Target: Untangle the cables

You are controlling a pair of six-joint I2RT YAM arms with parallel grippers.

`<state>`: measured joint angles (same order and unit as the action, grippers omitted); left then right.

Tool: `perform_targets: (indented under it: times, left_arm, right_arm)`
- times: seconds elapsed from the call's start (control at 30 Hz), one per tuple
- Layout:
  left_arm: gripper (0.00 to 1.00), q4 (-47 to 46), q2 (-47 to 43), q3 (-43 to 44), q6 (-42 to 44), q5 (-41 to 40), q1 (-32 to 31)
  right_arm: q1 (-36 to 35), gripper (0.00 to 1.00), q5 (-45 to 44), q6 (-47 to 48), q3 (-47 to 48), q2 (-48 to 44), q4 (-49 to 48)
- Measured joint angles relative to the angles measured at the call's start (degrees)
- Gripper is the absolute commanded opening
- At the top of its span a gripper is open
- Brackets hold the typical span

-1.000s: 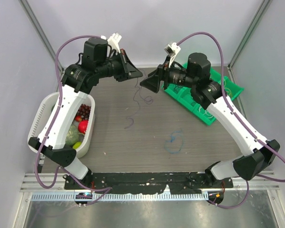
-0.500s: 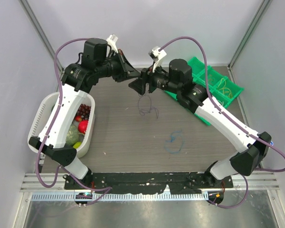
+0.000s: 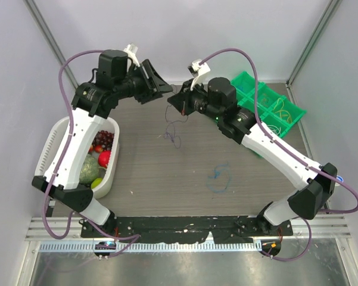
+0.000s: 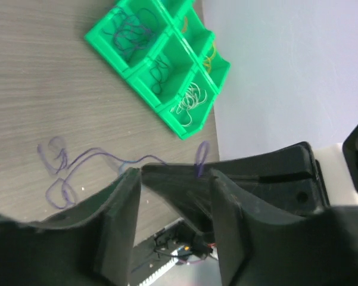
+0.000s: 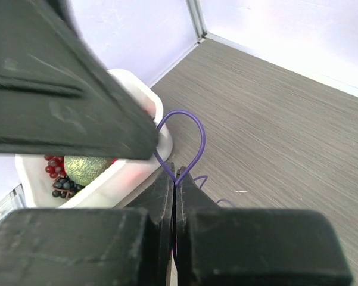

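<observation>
A thin purple cable point(image 3: 174, 132) hangs from my right gripper point(image 3: 172, 102) down to the table. That gripper point(image 5: 176, 179) is shut on it, and a purple loop point(image 5: 193, 134) sticks out above the closed tips. My left gripper point(image 3: 165, 89) is just to the left of it, raised over the back of the table. Its fingers point(image 4: 122, 220) stand open with the purple loop between them. The right gripper's black tip shows beyond the gap. The purple cable point(image 4: 95, 156) trails over the table behind it. A blue cable point(image 3: 219, 177) lies coiled on the table, apart from both grippers.
Green bins point(image 3: 286, 116) at the back right hold sorted cables in purple, white and yellow point(image 4: 190, 98). A white basket point(image 3: 52, 149) of fruit stands at the left edge, under the left arm. Grey walls close in the back and both sides.
The right gripper swung left to the left gripper and shut on the purple cable. The left gripper opened and let the cable go. The hanging strand shifted left.
</observation>
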<state>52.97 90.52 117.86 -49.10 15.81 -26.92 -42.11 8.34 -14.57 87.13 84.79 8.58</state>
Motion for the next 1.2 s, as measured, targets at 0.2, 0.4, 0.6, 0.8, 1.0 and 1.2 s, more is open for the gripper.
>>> perform_targets:
  times: [0.2,0.4,0.6,0.8,1.0,1.2]
  left_arm:
    - [0.77,-0.28,-9.14,-8.9,3.74,-7.43,3.91]
    - [0.77,-2.36,-18.95,-15.23,7.52,-10.78,4.39]
    - [0.77,-4.35,-21.0,-20.09,8.81,-8.87,4.39]
    - [0.77,-4.74,-19.23,-20.09,10.58,-7.34,4.39]
    - [0.78,-4.81,-19.21,-20.04,12.11,-7.17,4.39]
    - [0.78,-4.76,-19.17,-20.04,12.33,-6.78,4.39]
  right_arm:
    - [6.64,0.01,-0.66,-3.67,-2.27,0.11,-1.66]
    - [18.99,0.01,-1.88,-7.21,-1.7,3.17,-2.93]
    - [27.71,0.01,-2.29,-8.07,3.26,11.5,-4.04]
    - [31.43,0.01,-2.05,-8.04,8.57,18.71,-4.22]
    - [34.03,0.01,-1.73,-7.85,17.77,25.51,-3.72]
    - [35.01,0.01,-2.29,-4.9,19.45,27.12,-3.32]
